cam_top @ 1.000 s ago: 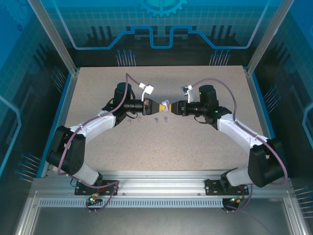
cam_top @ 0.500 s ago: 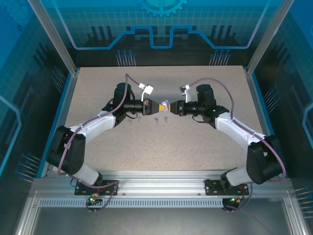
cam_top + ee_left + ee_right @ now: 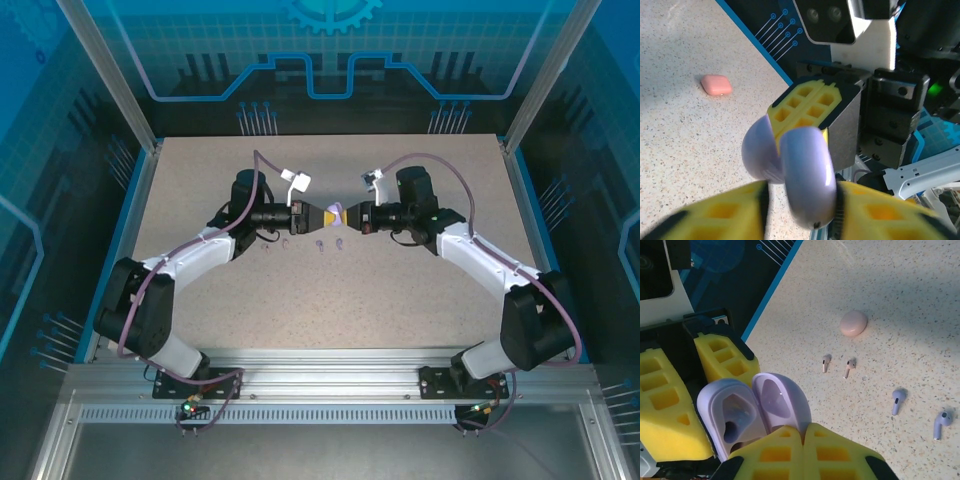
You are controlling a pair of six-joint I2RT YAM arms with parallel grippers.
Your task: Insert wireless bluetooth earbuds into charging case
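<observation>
Earbuds (image 3: 896, 401) lie loose on the table (image 3: 900, 300), pink and purple pairs just past the purple case (image 3: 752, 407), which hangs open in mid-air. I see my right claw (image 3: 802, 435) pinched tight on that case's edge and my left claw (image 3: 800, 207) parted around it. A pink case (image 3: 854, 322) rests farther off.

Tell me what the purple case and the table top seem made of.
Purple case: probably smooth plastic, soft sheen on its rounded shell. Table top: speckled stone or laminate, matte, fine dark flecks; I cannot tell which.
</observation>
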